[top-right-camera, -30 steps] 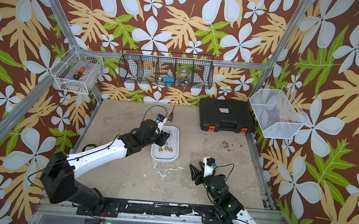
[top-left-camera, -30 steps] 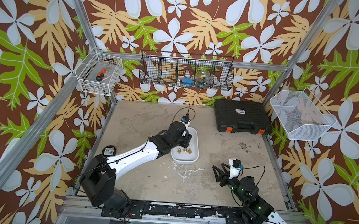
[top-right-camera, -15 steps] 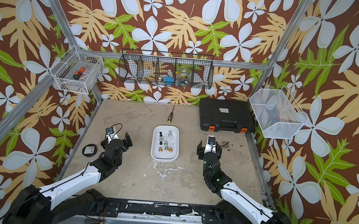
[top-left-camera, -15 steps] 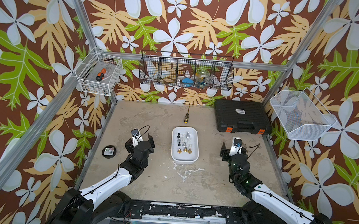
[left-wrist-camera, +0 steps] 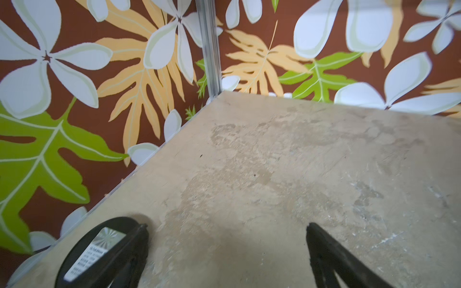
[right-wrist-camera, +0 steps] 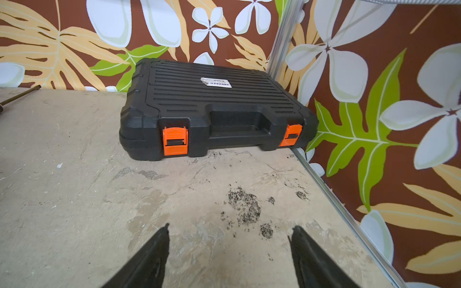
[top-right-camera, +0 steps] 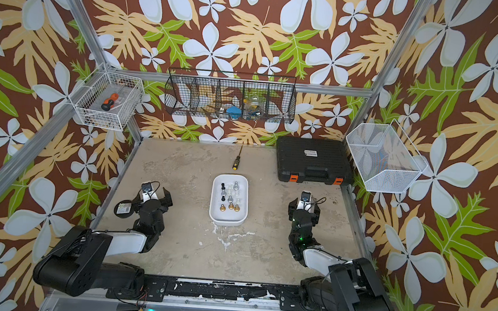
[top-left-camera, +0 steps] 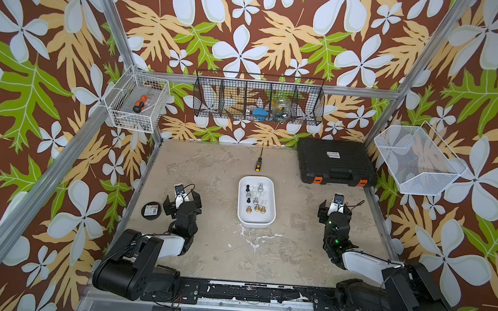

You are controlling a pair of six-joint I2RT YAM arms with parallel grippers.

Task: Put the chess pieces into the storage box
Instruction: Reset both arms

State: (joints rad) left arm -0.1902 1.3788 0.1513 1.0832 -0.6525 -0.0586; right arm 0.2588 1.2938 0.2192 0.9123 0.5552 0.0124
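Note:
The storage box (top-left-camera: 255, 222) (top-right-camera: 227, 220), a shallow white tub, sits mid-table. Several chess pieces (top-left-camera: 257, 208) (top-right-camera: 231, 206) stand inside it: black, silver, cream and gold. No pieces show on the table outside it. My left gripper (top-left-camera: 182, 201) (top-right-camera: 151, 200) (left-wrist-camera: 227, 227) rests low to the left of the box, open and empty over bare table. My right gripper (top-left-camera: 335, 206) (top-right-camera: 304, 206) (right-wrist-camera: 230, 227) rests to the right of the box, also open and empty, facing the black case.
A black ribbed case (top-left-camera: 335, 162) (right-wrist-camera: 212, 107) with orange latches lies back right. A yellow-tipped screwdriver (top-left-camera: 258, 163) lies behind the box. A black round disc (top-left-camera: 151, 211) (left-wrist-camera: 99, 249) sits beside the left fingers. Wire baskets (top-left-camera: 138, 106) hang on the walls.
The left arm, which reached over the box a second ago, has pulled back to the left. The right arm swung out to the right. Both now sit folded low.

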